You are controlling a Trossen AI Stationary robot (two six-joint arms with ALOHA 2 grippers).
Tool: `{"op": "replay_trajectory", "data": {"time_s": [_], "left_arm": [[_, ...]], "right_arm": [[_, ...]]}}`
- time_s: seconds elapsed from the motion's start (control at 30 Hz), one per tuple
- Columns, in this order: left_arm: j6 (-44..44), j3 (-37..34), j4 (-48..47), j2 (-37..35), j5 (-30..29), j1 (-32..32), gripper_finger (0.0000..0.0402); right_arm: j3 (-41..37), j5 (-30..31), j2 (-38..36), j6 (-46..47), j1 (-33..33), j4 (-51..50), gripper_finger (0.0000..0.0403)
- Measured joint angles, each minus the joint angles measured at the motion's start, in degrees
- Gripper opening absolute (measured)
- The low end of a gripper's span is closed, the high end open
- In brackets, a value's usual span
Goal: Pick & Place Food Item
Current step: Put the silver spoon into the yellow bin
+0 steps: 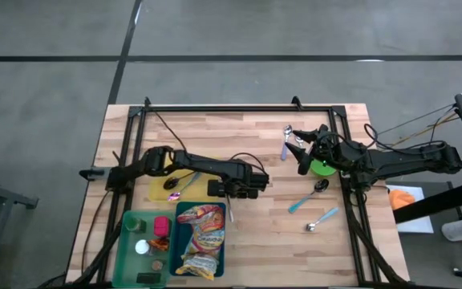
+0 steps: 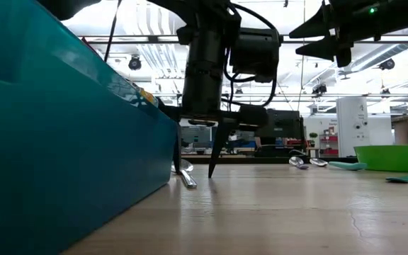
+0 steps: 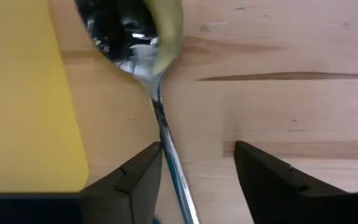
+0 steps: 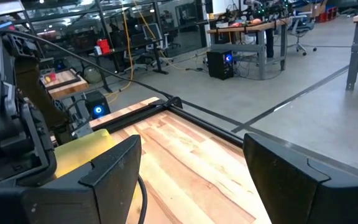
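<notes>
Left pincer: the left gripper (image 1: pixel 233 195) hangs low over the wood, right beside the blue bin (image 1: pixel 219 257). Its two dark fingers (image 3: pixel 135 180) stand apart, with nothing held between them. In the low view one tip points down, close to the wood; I cannot tell if it touches.

Spoon by the left pincer: a shiny spoon (image 3: pixel 157 109) lies flat on the wood. Its handle runs up beside one finger, at the edge of the gap and not in the middle. Its bowl lies ahead of the fingers, next to the yellow plate (image 1: pixel 164 186).

Long way of the spoon: the handle runs nearly straight out from the pincer, only a little slanted. I think the fingers would pinch it across its thin side when they shut, once the handle sits more in the middle.

Food: a colourful snack bag (image 1: pixel 201 238) lies inside the blue bin. It sits just beside the left pincer, toward the near edge of the table.

Nearer arm: the left arm is much nearer to the spoon and the snack bag.

Right pincer: the right gripper (image 1: pixel 304 163) is up off the table near the green bowl (image 1: pixel 322 167), well away from the bin. Its fingers (image 4: pixel 114 162) stand wide apart and hold nothing.
</notes>
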Motion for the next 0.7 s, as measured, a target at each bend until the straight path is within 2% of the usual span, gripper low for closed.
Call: {"op": "replay_trajectory", "data": {"time_s": [0.23,0.7], "left_arm": [[3.49,-0.11,2.36,0.00,-0.55,0.02,0.0160],[5.39,-0.11,5.51,0.00,-1.44,0.37,0.0156]], "right_arm": [[0.00,0.00,0.00,0.01,0.01,0.00,0.0281],[0.00,0.00,0.00,0.01,0.02,0.00,0.0281]]}}
